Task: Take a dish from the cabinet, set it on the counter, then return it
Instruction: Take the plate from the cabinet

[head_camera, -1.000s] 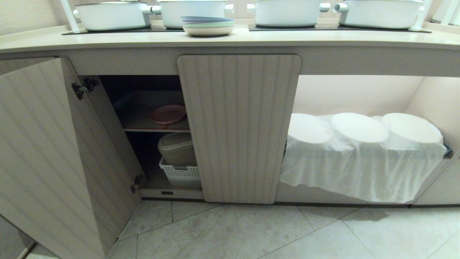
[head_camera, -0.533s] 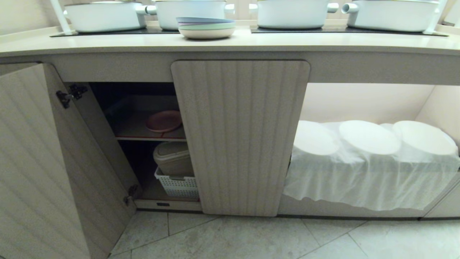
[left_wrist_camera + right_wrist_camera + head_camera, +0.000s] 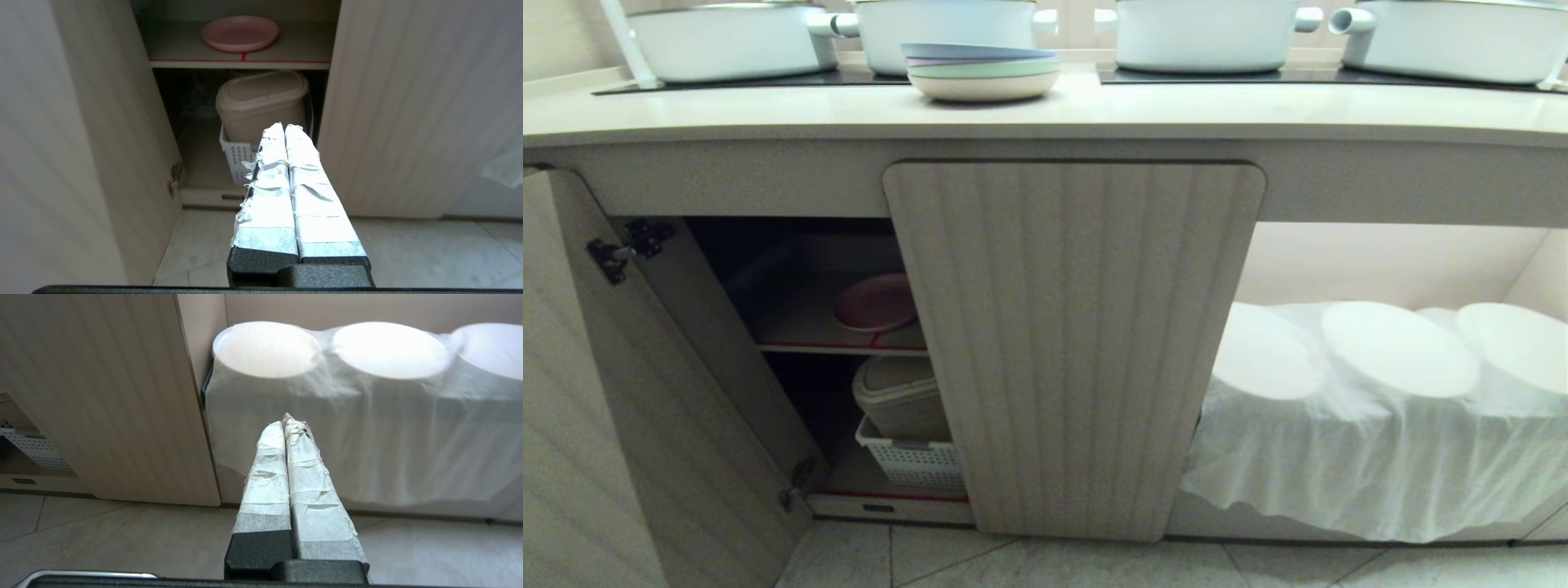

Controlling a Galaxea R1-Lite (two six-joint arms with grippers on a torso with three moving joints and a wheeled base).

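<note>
The pink dish (image 3: 875,302) (image 3: 240,32) lies flat on the red-edged upper shelf inside the cabinet (image 3: 1074,343), whose left door (image 3: 572,425) stands swung open while the right door is closed. Above runs the cream counter (image 3: 1094,114) with black cooktop panels. My left gripper (image 3: 284,126) is shut with nothing in it, well short of the cabinet opening and lower than the dish's shelf. My right gripper (image 3: 284,418) is also shut and empty, pointing at the white-draped recess. Neither arm appears in the head view.
A beige lidded tub (image 3: 900,400) sits in a white basket (image 3: 913,464) under the shelf. A blue-topped plate stack (image 3: 983,71) and white pots (image 3: 1205,34) stand on the counter. White-draped plates (image 3: 1396,347) fill the recess on the right. Tiled floor (image 3: 1029,567) lies below.
The whole head view has shifted: the cabinet looms larger and lower and the open door slides off to the left, so the camera has come closer. The things themselves stay put.
</note>
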